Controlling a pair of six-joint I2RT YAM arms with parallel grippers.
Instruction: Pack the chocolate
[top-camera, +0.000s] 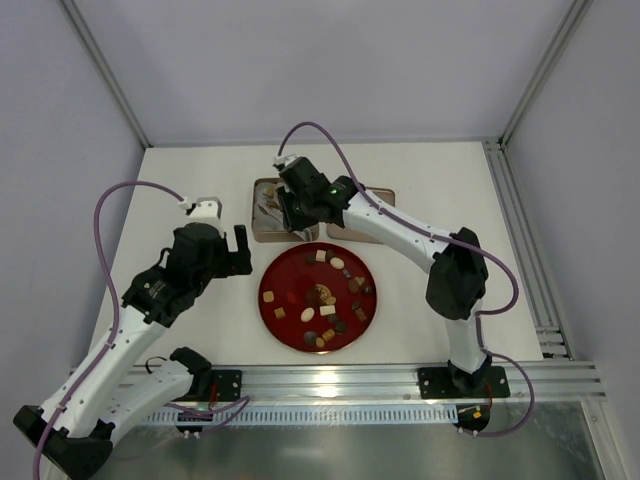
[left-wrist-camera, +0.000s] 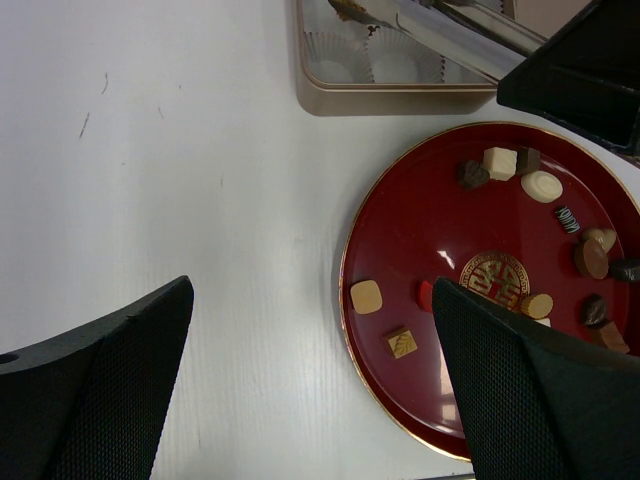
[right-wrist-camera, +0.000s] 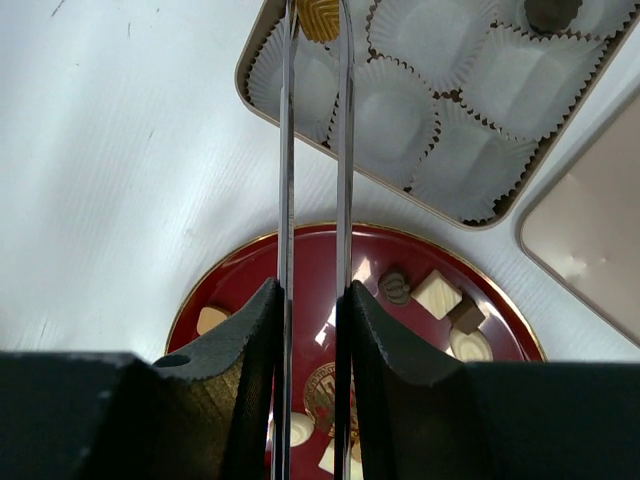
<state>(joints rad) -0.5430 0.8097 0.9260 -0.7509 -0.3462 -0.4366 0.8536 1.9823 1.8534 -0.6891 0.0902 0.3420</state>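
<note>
Several chocolates (top-camera: 337, 263) in brown, tan, cream and red lie on a red plate (top-camera: 268, 300). My right gripper (right-wrist-camera: 312, 295) is shut on metal tongs (right-wrist-camera: 287, 150). The tong tips pinch a tan chocolate (right-wrist-camera: 318, 18) above a corner cup of the gold box (right-wrist-camera: 262, 45), which is lined with white paper cups. One dark chocolate (right-wrist-camera: 550, 12) sits in a far cup. My left gripper (left-wrist-camera: 312, 300) hangs open over the table at the plate's left rim (left-wrist-camera: 345, 270), with nothing between its fingers. A tan square chocolate (left-wrist-camera: 366, 296) lies near its right finger.
The box's lid (top-camera: 375, 215) lies to the right of the box (top-camera: 262, 232), behind the plate. The right arm reaches across the lid. An aluminium rail (top-camera: 400, 378) runs along the table's near edge.
</note>
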